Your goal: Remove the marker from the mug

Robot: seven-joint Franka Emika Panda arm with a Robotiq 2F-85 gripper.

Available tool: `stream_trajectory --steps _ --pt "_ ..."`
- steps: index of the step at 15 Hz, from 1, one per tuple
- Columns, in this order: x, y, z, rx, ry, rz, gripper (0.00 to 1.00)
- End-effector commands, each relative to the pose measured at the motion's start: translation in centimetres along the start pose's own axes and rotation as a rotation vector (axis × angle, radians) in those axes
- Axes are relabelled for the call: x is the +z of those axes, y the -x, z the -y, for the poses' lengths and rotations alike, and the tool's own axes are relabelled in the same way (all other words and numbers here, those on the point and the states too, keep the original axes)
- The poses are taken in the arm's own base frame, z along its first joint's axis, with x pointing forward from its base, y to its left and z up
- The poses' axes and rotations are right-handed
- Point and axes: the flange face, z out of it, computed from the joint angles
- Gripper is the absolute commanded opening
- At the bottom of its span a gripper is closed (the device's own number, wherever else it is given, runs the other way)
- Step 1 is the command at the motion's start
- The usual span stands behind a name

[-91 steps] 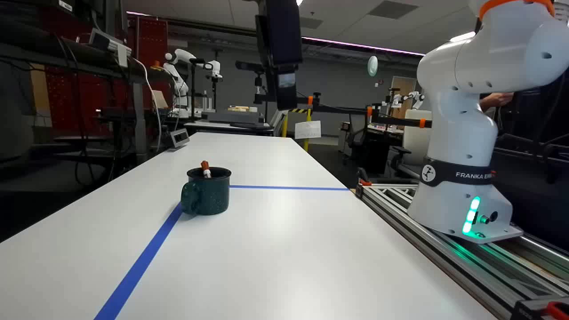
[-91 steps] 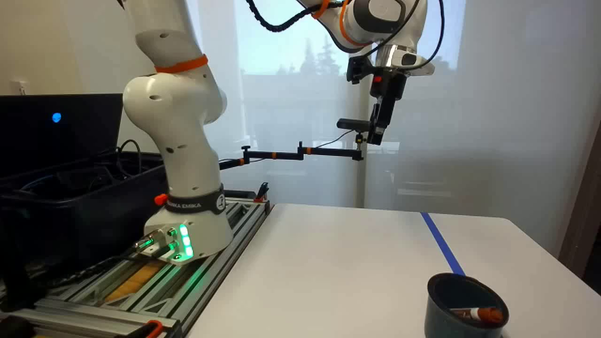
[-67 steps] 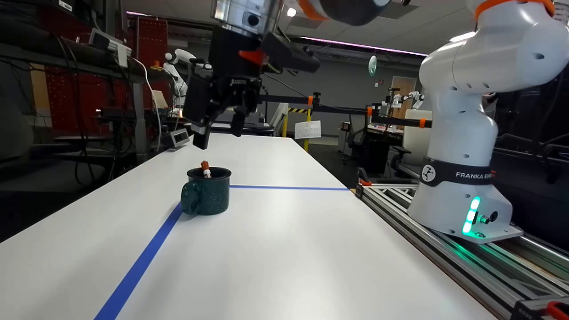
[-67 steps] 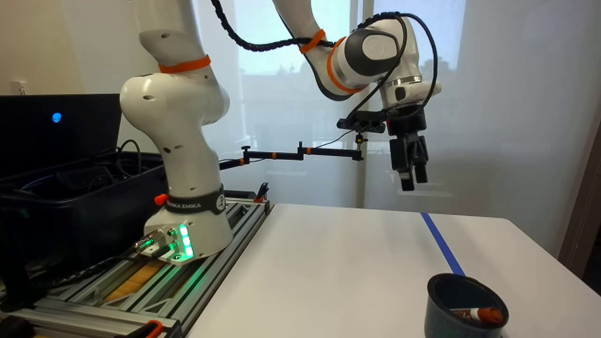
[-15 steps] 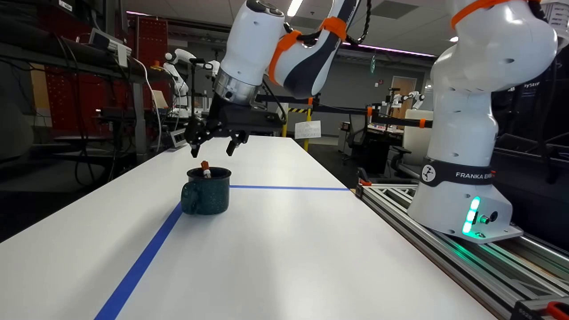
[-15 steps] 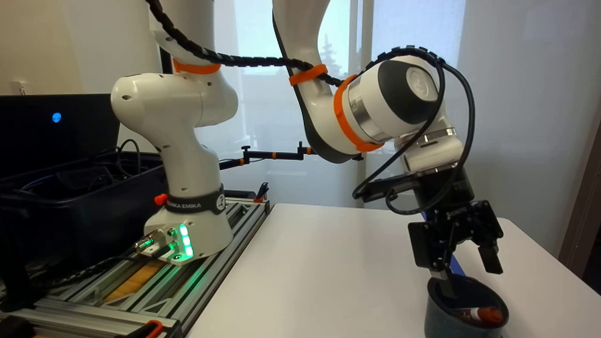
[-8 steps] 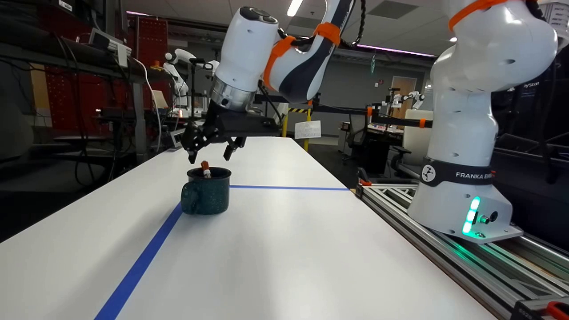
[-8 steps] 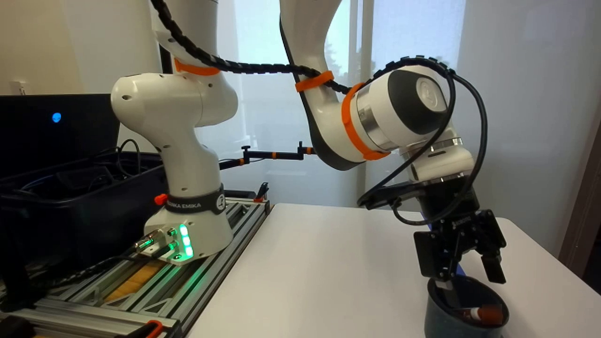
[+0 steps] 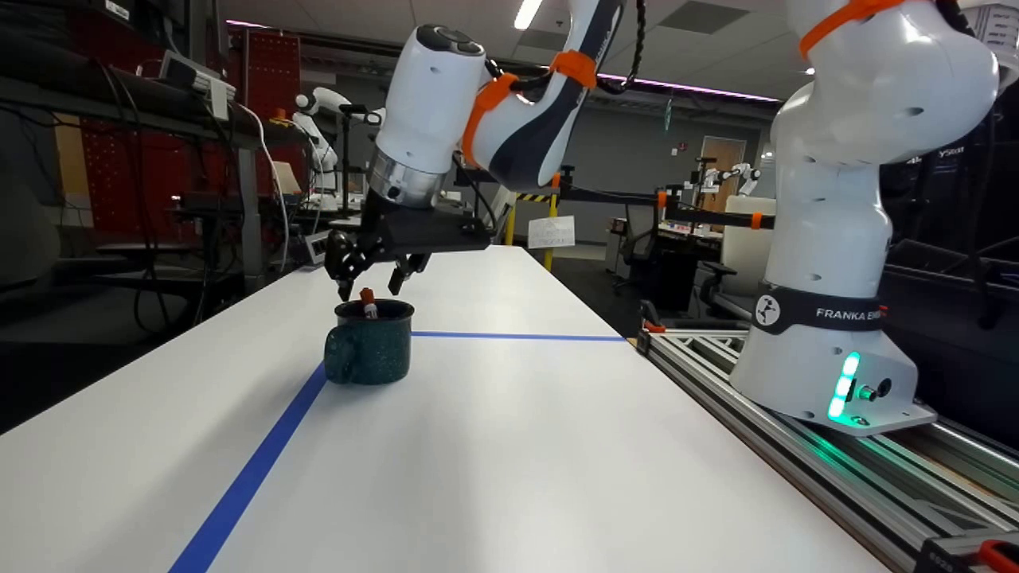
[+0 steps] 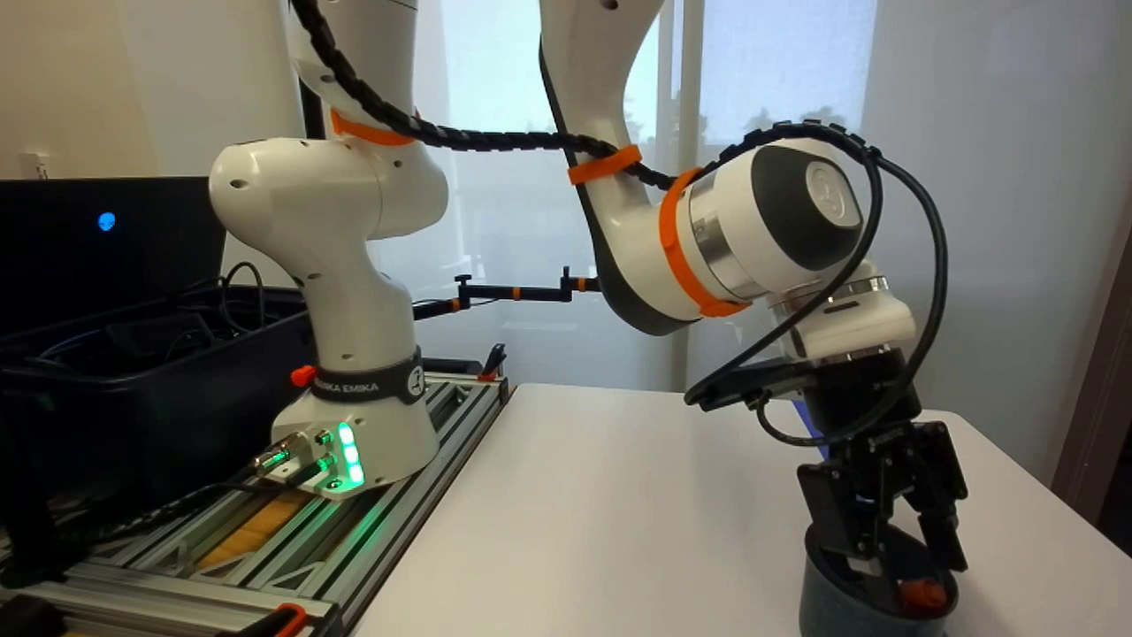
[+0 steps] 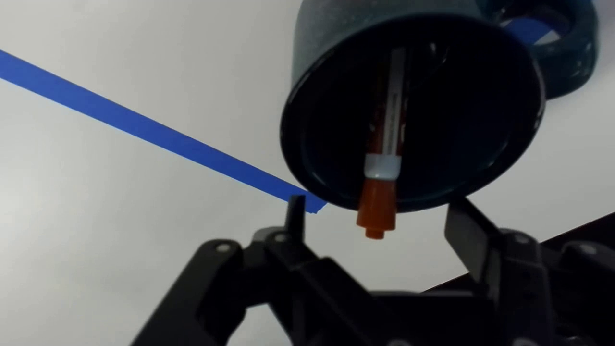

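The dark teal-green mug [image 9: 370, 352] stands upright on the white table; it also shows in an exterior view [image 10: 827, 594] and the wrist view [image 11: 326, 43]. The red marker [image 11: 387, 139] with a white band leans inside it, its orange-red cap sticking out over the rim. The cap shows in both exterior views [image 9: 368, 298] [image 10: 922, 594]. My gripper [image 11: 378, 202] is open and empty, its fingers apart on either side of the cap in the wrist view. In both exterior views the gripper [image 9: 370, 291] [image 10: 917, 577] is just above the mug's mouth, pointing down and tilted.
Blue tape [image 9: 263, 461] runs along the white table [image 9: 557, 446], with its corner by the mug; the tape also shows in the wrist view [image 11: 144, 129]. The mug's handle [image 11: 571, 62] is on the side away from the gripper. A metal rail frame [image 10: 389, 531] carries the robot base.
The arm has come down from high above the table, and the gripper has turned and lowered to the mug's mouth. In the last second it keeps sinking slowly. Mug and marker have not moved.
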Motion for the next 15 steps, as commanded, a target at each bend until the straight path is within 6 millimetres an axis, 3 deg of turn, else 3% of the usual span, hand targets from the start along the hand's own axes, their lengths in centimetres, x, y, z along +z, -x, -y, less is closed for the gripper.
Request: stream_trajectory --steps 1,2,3,4,9,13,15 --pt "0.6 -0.6 0.3 -0.02 0.01 -0.028 0.65" --pt "0.7 -0.7 0.4 -0.02 0.013 -0.029 0.67" --pt "0.7 -0.7 0.5 -0.021 0.013 -0.031 0.61" --pt "0.7 -0.8 0.6 -0.023 0.013 -0.033 0.64" --pt "0.5 -0.6 1.2 -0.036 0.008 -0.039 0.63" --pt "0.2 -0.4 1.7 -0.049 0.006 -0.045 0.52" --pt "0.1 -0.2 1.9 -0.051 0.006 -0.047 0.39"
